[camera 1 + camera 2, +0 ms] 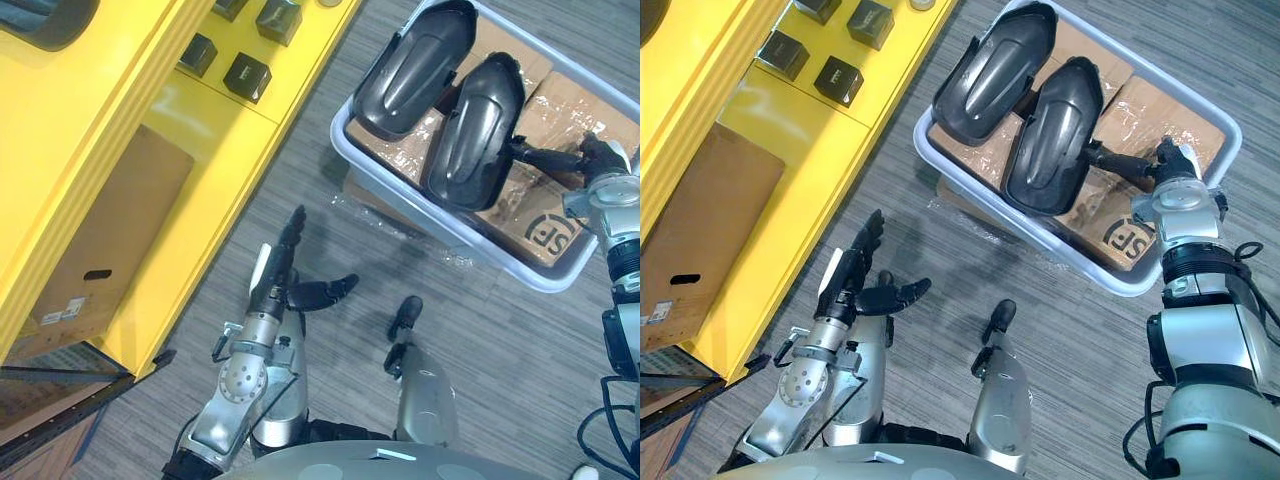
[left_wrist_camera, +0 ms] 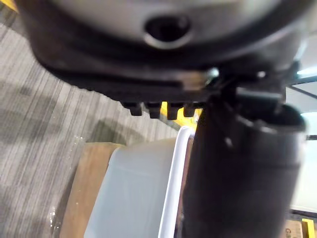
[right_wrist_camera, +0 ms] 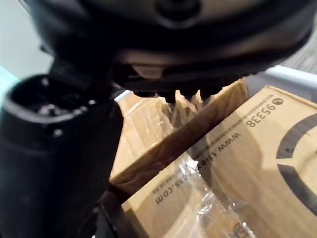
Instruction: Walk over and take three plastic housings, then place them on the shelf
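Two black plastic housings (image 1: pixel 415 70) (image 1: pixel 475 130) lie side by side in a pale bin (image 1: pixel 548 277), resting on cardboard boxes (image 1: pixel 545 225). My right hand (image 1: pixel 590 155) is inside the bin at its right side. Its thumb reaches to the near housing's right edge and it is open. My left hand (image 1: pixel 285 270) hovers open over the grey floor between the bin and the yellow shelf (image 1: pixel 230 150), holding nothing. The right wrist view shows the taped cardboard boxes (image 3: pixel 237 148) just past the hand (image 3: pixel 163 44).
Several small dark boxes (image 1: pixel 247 77) sit on the yellow shelf's lower level. A flat cardboard box (image 1: pixel 110 240) lies beneath it. A dark rounded object (image 1: pixel 45 20) rests on the shelf's top at the far left. The bin's wall (image 2: pixel 133 193) stands on a cardboard base.
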